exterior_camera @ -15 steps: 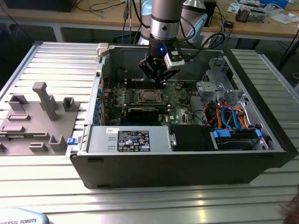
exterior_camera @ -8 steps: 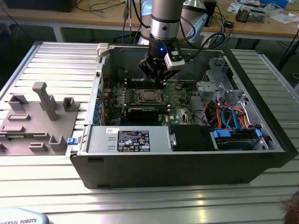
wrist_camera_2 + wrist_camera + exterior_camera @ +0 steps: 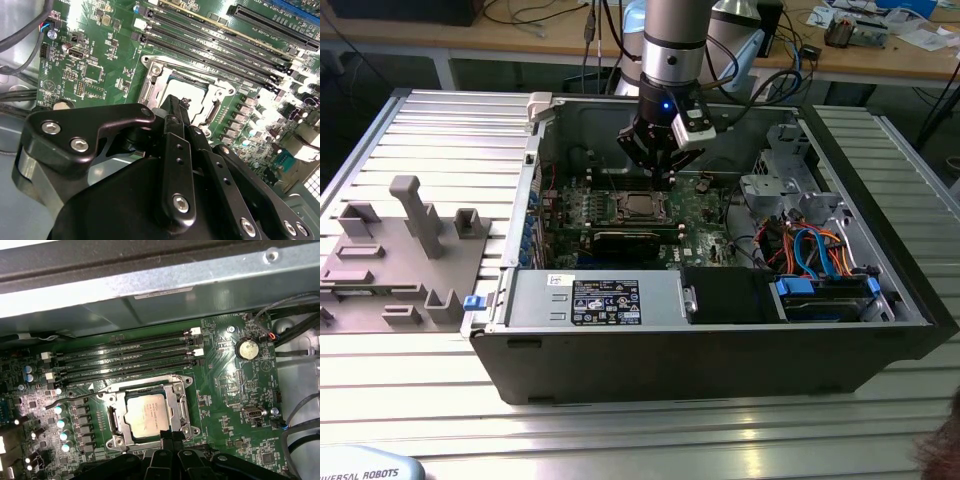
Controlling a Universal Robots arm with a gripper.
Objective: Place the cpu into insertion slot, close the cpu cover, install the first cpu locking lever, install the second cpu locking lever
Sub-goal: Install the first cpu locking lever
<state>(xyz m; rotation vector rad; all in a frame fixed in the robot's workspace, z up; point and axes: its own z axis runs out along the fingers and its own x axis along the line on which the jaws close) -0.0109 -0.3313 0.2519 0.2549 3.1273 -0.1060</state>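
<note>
In the first wrist view the cpu [image 3: 146, 414], a square chip with a dull silver top, lies in the insertion slot [image 3: 114, 421] on the green board. The silver cpu cover [image 3: 176, 401] lies down around it, framing the chip. A thin wire locking lever [image 3: 70, 396] runs out from one side of the socket. My gripper [image 3: 167, 436] is shut, its black fingertips together at the socket's edge, with nothing seen between them. In the second wrist view the gripper [image 3: 175, 102] tips meet over the cover [image 3: 150, 90]. In the exterior view the gripper [image 3: 660, 172] hangs just behind the socket [image 3: 642, 206].
The board sits inside an open computer case [image 3: 720, 340]. Long black memory slots [image 3: 125, 357] run beside the socket. A drive cage with coloured cables [image 3: 810, 250] fills the exterior view's right. A grey fixture plate [image 3: 400, 260] lies outside at the exterior view's left.
</note>
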